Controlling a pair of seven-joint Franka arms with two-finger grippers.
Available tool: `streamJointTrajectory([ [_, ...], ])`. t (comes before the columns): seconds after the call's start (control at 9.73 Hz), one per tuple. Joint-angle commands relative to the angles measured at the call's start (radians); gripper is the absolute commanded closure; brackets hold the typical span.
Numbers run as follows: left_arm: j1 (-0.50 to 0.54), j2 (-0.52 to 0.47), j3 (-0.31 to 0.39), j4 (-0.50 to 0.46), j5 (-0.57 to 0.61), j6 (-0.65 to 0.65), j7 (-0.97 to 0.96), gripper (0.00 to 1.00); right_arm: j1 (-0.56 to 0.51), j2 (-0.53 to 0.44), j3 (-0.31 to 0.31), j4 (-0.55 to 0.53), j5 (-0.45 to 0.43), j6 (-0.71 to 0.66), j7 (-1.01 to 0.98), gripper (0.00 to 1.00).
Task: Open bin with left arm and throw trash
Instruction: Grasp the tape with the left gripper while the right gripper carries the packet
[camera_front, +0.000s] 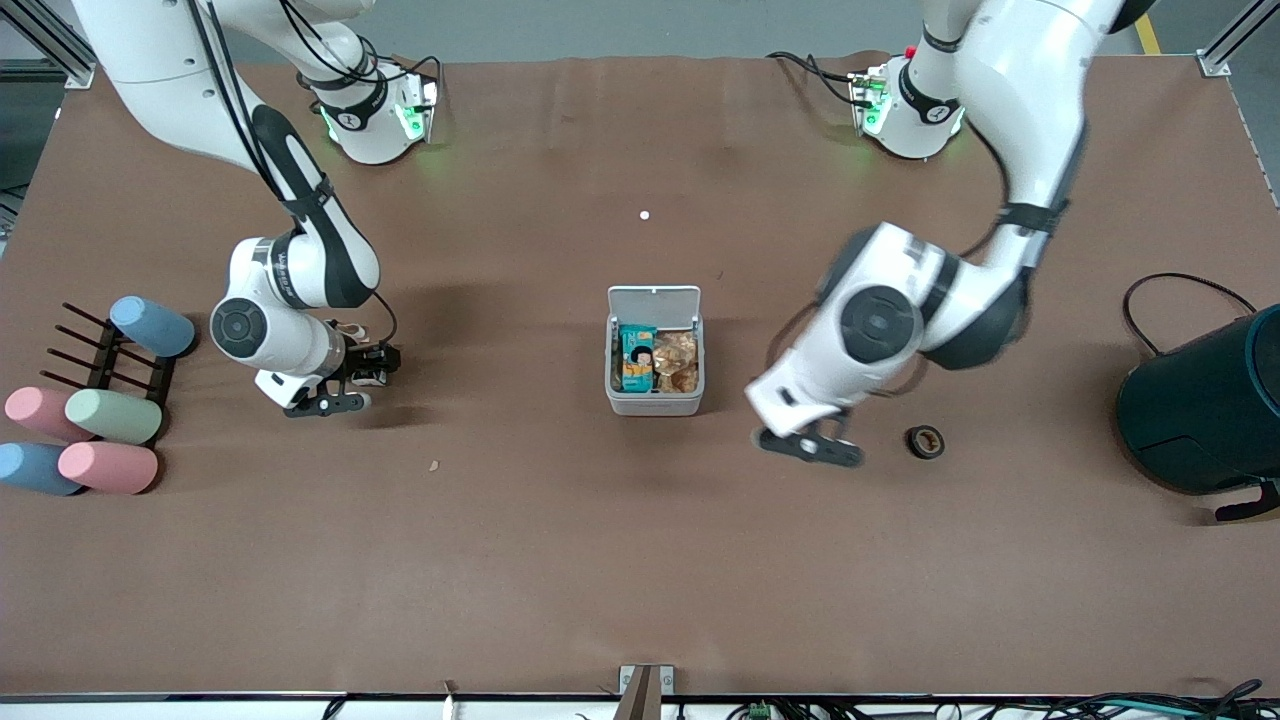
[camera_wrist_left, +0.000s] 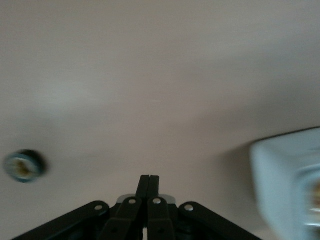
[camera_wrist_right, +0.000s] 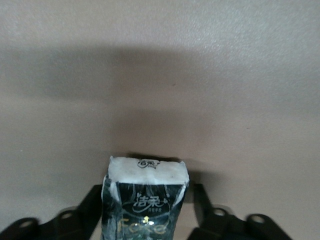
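The bin (camera_front: 655, 400) stands at the table's middle with its white lid (camera_front: 655, 303) swung up and open; a teal packet and brownish wrappers lie inside. My left gripper (camera_front: 812, 447) is shut and empty, high over the table between the bin and the black tape ring (camera_front: 925, 441). In the left wrist view its gripper (camera_wrist_left: 149, 179) is shut, with the tape ring (camera_wrist_left: 22, 166) and a bin corner (camera_wrist_left: 285, 175) in sight. My right gripper (camera_front: 328, 403) is over the table toward the right arm's end, open around the black foil packet (camera_wrist_right: 145, 197). A tiny white item (camera_front: 644, 215) lies farther from the camera than the bin.
Pastel cylinders (camera_front: 110, 415) lie on and around a black rack (camera_front: 100, 350) at the right arm's end. A big dark teal cylinder (camera_front: 1205, 415) with a black cable stands at the left arm's end. A small brown crumb (camera_front: 434, 465) lies nearer the camera.
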Motion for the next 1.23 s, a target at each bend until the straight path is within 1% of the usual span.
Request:
streamJointTrajectory([
  [0.0,0.15,0.038,-0.016,-0.071,0.14,0.071,0.132,0.02,-0.002,-0.021,0.003,0.016,0.071,-0.057,0.003,1.0],
  [0.1,0.207,0.035,-0.016,-0.147,0.141,0.169,0.232,0.0,0.001,-0.022,0.003,0.077,0.106,-0.126,0.004,1.0],
  [0.21,0.257,0.032,-0.017,-0.213,0.141,0.236,0.28,0.0,0.005,-0.022,0.005,0.174,0.161,-0.234,0.044,1.0],
  [0.31,0.297,0.032,-0.028,-0.268,0.141,0.294,0.282,0.0,0.027,-0.019,0.005,0.292,0.186,-0.328,0.121,1.0],
  [0.41,0.321,0.032,-0.032,-0.311,0.139,0.339,0.28,0.0,0.066,-0.018,0.005,0.412,0.209,-0.389,0.235,1.0],
  [0.62,0.345,0.031,-0.034,-0.376,0.139,0.4,0.282,0.0,0.189,-0.006,0.003,0.598,0.22,-0.404,0.52,1.0],
  [0.72,0.354,0.031,-0.034,-0.39,0.137,0.419,0.282,0.0,0.25,0.025,0.003,0.655,0.218,-0.396,0.606,1.0],
  [0.82,0.362,0.031,-0.036,-0.405,0.137,0.439,0.283,0.07,0.314,0.062,0.003,0.728,0.217,-0.383,0.677,1.0],
  [0.92,0.362,0.032,-0.043,-0.412,0.137,0.443,0.283,0.41,0.37,0.123,0.002,0.804,0.211,-0.34,0.732,1.0],
  [1.03,0.362,0.031,-0.046,-0.413,0.136,0.443,0.279,0.78,0.434,0.176,-0.001,0.835,0.201,-0.265,0.739,1.0],
  [1.13,0.361,0.029,-0.048,-0.409,0.137,0.442,0.269,1.0,0.483,0.207,-0.001,0.836,0.198,-0.175,0.739,1.0],
])
